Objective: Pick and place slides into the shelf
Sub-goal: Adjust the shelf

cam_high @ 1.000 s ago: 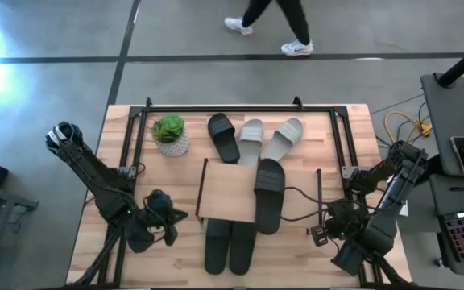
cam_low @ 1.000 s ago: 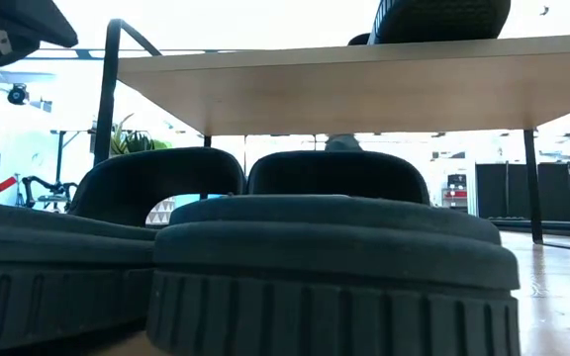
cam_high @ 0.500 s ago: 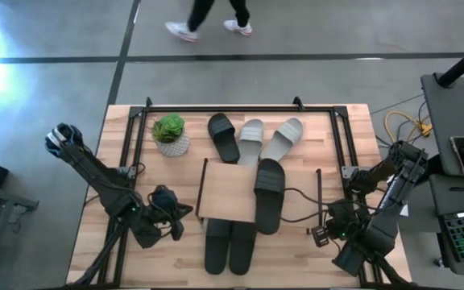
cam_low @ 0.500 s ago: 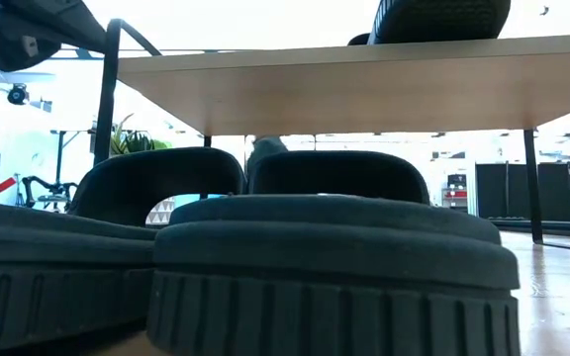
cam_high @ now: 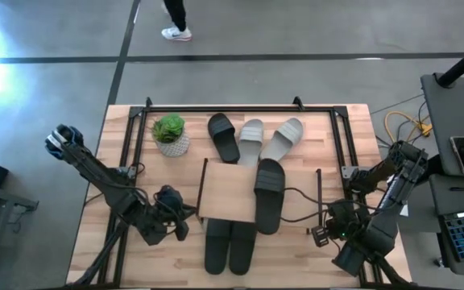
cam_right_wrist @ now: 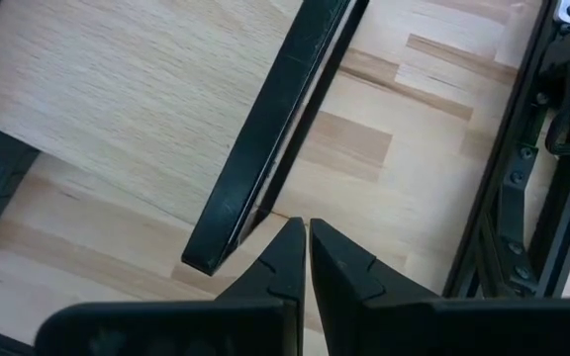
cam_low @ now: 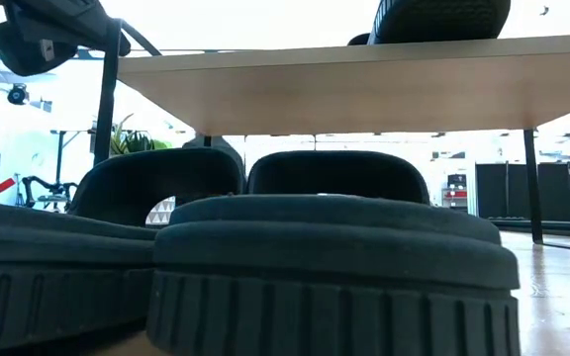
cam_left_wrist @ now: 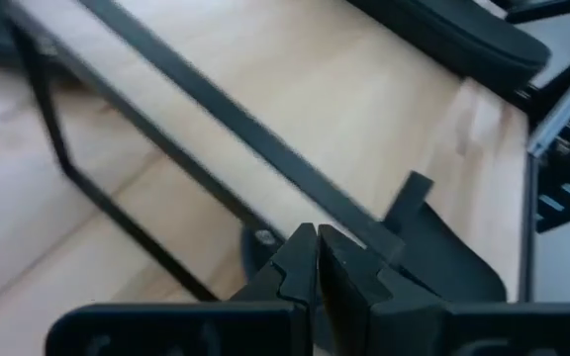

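Note:
The shelf [cam_high: 226, 192] stands mid-table, and one black slide [cam_high: 270, 193] lies along the right part of its plank top. Two black slides [cam_high: 230, 242] lie side by side on the table, their far ends under the shelf's near edge; they fill the low view [cam_low: 334, 267]. Behind the shelf a black slide [cam_high: 223, 137] and two light grey slides [cam_high: 250, 141] [cam_high: 283, 138] lie on the table. My left gripper [cam_high: 185, 214] hovers shut just left of the shelf's side frame [cam_left_wrist: 216, 119]. My right gripper [cam_high: 322, 234] hangs shut over the table right of the shelf [cam_right_wrist: 265, 138].
A small potted plant [cam_high: 170, 134] stands at the far left. Black rails [cam_high: 139, 129] border the table's left, far and right sides. A cable [cam_high: 300, 196] runs across the wood right of the shelf. A person's foot [cam_high: 176, 32] shows on the floor beyond the table.
My left gripper has gone toward the table's right edge, closer to the shelf's left frame, staying shut. The person beyond the table has walked toward the left.

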Available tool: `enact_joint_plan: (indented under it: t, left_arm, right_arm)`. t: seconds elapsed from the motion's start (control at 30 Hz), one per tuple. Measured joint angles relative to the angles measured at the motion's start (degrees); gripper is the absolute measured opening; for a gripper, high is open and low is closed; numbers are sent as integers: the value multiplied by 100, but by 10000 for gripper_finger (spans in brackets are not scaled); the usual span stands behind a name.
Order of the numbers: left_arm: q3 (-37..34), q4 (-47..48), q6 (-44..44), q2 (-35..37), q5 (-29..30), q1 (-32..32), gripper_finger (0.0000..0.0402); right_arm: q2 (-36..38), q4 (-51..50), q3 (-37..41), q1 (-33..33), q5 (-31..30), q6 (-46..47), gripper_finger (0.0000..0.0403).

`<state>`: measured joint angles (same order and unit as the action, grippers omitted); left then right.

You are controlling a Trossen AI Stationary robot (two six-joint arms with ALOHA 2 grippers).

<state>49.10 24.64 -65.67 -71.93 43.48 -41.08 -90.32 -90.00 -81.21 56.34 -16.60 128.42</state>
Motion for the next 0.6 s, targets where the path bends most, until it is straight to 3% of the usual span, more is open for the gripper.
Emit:
enact_joint_plan:
  t: [0.23, 0.47, 0.6]
  left_arm:
    - [-6, -1120, 758, -258, -398, -7, 0]
    - [15, -1242, 457, -470, -663, -203, 0]
    - [17, -853, 451, -312, -695, -360, 0]
  right_arm:
    - [0, -34, 2, 4, 53, -74, 11]
    - [2, 1, 2, 4, 54, -74, 11]
    - [2, 11, 2, 2, 40, -118, 11]
